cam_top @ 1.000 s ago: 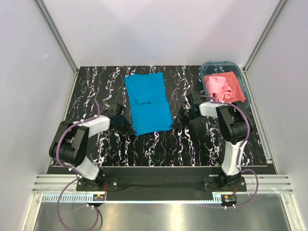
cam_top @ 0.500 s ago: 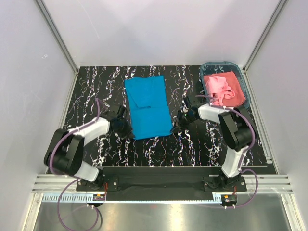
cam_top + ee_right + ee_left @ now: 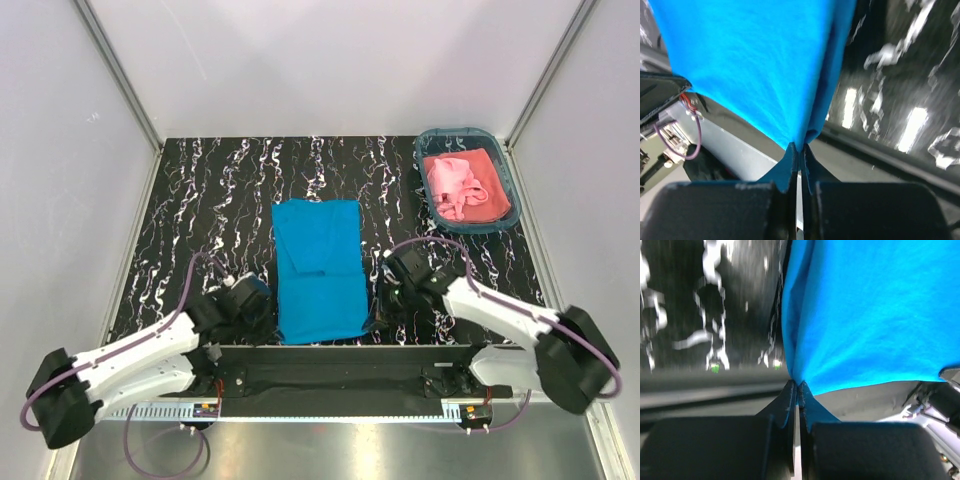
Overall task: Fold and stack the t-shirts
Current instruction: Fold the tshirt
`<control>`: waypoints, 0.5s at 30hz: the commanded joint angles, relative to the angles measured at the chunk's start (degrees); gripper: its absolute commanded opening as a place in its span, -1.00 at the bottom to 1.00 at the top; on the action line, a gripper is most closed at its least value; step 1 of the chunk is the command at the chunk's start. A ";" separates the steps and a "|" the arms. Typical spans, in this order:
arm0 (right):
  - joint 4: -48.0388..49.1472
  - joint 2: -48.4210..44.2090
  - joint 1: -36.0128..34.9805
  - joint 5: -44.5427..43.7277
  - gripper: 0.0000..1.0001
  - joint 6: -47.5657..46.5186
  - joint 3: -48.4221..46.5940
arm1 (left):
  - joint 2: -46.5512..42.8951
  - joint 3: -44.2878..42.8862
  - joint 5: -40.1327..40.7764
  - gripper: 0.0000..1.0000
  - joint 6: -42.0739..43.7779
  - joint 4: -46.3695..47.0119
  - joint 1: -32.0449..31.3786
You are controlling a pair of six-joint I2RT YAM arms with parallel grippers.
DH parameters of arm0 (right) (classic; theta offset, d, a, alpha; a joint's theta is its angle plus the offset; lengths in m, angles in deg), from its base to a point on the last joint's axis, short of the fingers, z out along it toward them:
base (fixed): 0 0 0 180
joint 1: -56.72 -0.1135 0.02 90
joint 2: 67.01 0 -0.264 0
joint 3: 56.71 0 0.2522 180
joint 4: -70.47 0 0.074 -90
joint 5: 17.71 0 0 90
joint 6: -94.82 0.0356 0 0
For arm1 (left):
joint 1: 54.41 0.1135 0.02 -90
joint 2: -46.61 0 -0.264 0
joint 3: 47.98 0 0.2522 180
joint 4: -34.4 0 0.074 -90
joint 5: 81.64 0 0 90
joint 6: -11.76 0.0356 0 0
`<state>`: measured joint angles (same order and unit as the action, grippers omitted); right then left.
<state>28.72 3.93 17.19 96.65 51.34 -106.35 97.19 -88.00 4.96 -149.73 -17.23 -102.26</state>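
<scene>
Turquoise-blue t-shirt: folded, long rectangle, mid-table toward the front, near edge held slightly raised by both grippers at table front. Salmon pink t-shirt: crumpled, far right.

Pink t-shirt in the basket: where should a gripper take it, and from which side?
Likely the raised, crumpled bunch of the pink t-shirt, on its side nearer the middle of the table, from straight above. The walls of the teal basket block a sideways approach, and the bunched folds offer cloth to pinch, unlike the flatter part.
</scene>
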 commanded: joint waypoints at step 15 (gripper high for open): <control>-14.10 -18.47 -11.36 -10.20 -1.00 12.37 -2.25 | -6.99 -12.75 14.11 -1.00 -16.76 -18.27 -18.68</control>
<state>19.19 -13.06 6.37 90.23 62.55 -104.14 90.24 -94.98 13.66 -164.79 -30.85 -120.41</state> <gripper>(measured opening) 0.015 0.016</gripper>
